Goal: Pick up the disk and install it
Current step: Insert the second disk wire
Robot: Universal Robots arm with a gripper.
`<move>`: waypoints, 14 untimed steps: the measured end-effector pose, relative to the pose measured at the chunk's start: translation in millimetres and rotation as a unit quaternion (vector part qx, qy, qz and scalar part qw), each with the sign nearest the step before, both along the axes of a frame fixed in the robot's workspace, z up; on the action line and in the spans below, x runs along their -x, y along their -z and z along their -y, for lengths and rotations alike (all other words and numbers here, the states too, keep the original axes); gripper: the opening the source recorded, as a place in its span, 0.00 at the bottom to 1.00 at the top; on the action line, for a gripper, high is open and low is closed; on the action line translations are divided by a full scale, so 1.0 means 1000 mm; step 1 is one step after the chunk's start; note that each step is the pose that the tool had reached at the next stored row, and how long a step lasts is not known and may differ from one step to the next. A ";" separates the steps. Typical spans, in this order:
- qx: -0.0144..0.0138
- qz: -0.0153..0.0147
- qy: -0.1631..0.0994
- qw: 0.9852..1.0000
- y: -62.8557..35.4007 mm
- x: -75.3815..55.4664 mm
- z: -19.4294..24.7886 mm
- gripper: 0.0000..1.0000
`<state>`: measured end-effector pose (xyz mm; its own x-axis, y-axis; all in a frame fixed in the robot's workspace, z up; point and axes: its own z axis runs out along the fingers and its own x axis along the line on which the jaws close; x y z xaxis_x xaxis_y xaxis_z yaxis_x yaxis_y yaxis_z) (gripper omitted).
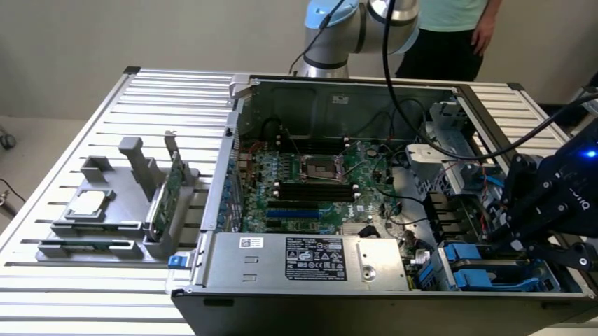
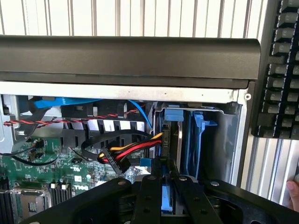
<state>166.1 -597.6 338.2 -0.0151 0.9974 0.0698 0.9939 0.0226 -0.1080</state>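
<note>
In the wrist view my gripper [image 2: 167, 176] is shut on the disk [image 2: 168, 137], which I see edge-on: a dark slab with a blue carrier tab at its far end and a blue strip between my fingers. The disk stands upright in the drive bay of the open computer case [image 2: 140, 56], beside a second blue carrier [image 2: 197, 135]. In the exterior view my gripper [image 1: 519, 241] hangs over the bay at the case's corner on the exterior view's right, covering the disk. Blue carriers [image 1: 486, 269] lie in the bay below it.
Red, yellow and black power cables [image 2: 133, 149] hang close beside the bay. The motherboard [image 1: 313, 182] and power supply [image 1: 309, 260] fill the case. A grey fixture [image 1: 112, 210] holds a chip and green card. A keyboard [image 2: 280, 70] and a hand [image 2: 293, 191] lie beyond the case; a person [image 1: 453, 28] stands behind.
</note>
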 end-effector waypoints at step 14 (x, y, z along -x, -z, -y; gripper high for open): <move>0.000 0.000 0.001 1.000 0.0015 0.000 0.0011 0.24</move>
